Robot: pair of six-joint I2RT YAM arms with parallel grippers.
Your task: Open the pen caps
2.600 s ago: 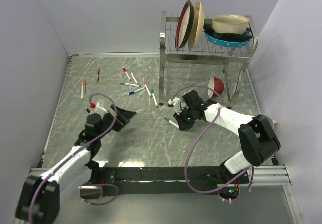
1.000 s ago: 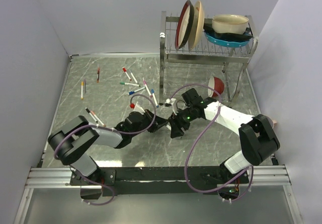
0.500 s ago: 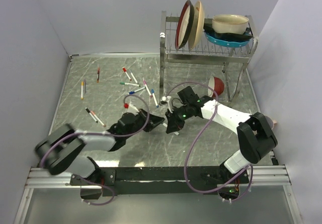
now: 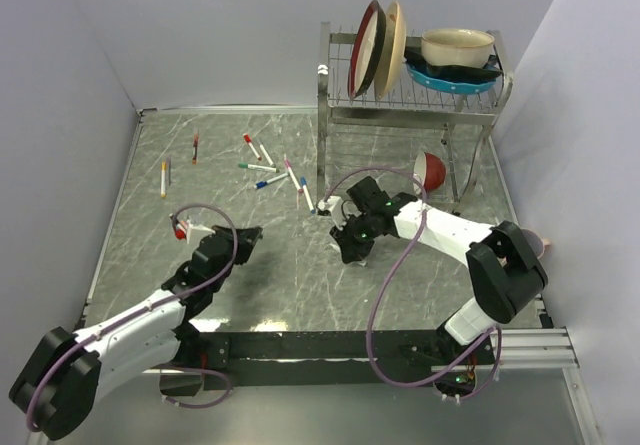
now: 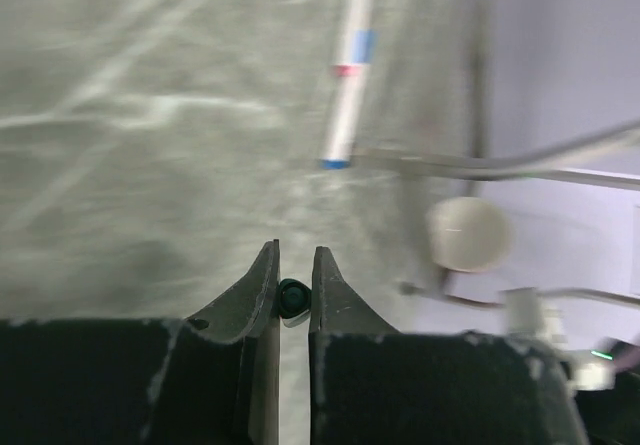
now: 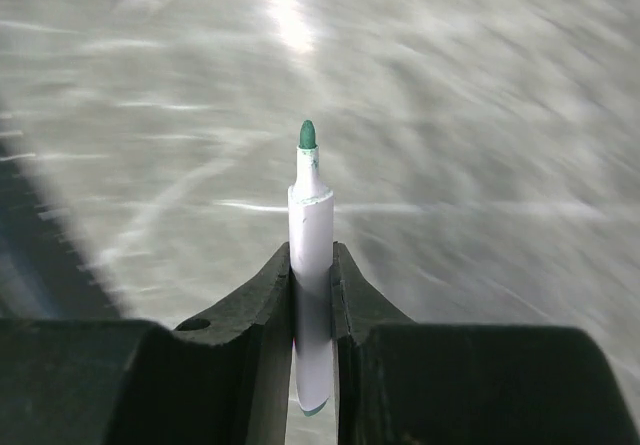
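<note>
Your left gripper (image 4: 247,235) has drawn back from where the two arms met a second ago and now sits at nine o'clock of your right gripper (image 4: 352,249), well apart from it. It is pinched on a small green cap (image 5: 292,298), smooth plastic and round seen end-on. The right one clamps the pen barrel (image 6: 310,225), a slim glossy white cylinder whose green felt tip (image 6: 308,133) stands bare. I judge this cap off. More capped pens (image 4: 262,168) lie scattered at eleven o'clock on the grey marbled table (image 4: 300,285).
</note>
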